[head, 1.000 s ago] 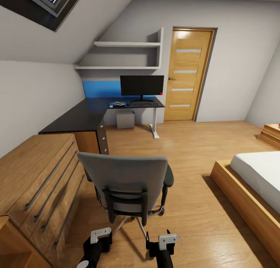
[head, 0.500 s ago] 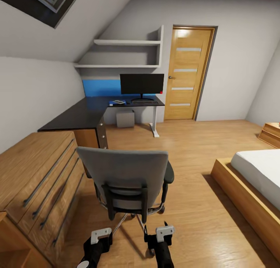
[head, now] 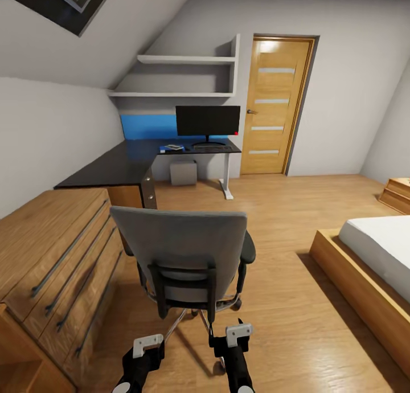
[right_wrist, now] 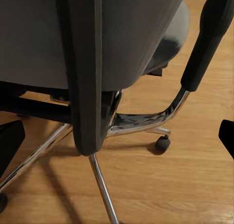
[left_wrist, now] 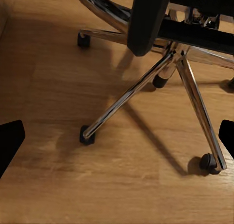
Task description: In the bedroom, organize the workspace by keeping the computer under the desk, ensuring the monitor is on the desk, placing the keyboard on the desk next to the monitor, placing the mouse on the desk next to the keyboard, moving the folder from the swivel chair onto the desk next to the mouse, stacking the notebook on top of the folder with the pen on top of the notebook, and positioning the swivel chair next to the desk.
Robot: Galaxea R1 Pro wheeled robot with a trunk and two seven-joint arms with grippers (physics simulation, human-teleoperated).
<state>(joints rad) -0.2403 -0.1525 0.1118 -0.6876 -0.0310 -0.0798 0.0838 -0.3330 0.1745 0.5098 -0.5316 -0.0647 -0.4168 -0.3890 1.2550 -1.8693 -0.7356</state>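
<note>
Swivel chair (head: 182,256): grey backrest turned toward the robot, black armrests, chrome star base on casters; it stands on the wooden floor (head: 273,222) beside the light wooden drawer unit (head: 57,256), well apart from the far end of the desk (head: 108,171).

Desk: L-shaped, black top, blue back panel, white leg; it runs along the left wall and across the rear wall.

Monitor (head: 208,121): upright on the desk's rear section, red dot at its lower right corner.

Keyboard (head: 212,149): on the desktop just in front of the monitor stand.

Folder (head: 171,149): blue, flat on the desk left of the keyboard, with something small and pale on top, too small to identify.

Computer (head: 183,172): grey box on the floor under the desk.

Left gripper (left_wrist: 117,141): fingers spread wide, empty, low behind the chair's chrome base.

Right gripper (right_wrist: 117,136): fingers apart, empty, close behind the backrest's black support.

Bed (head: 376,262) at right; door (head: 276,105) in the rear wall.
</note>
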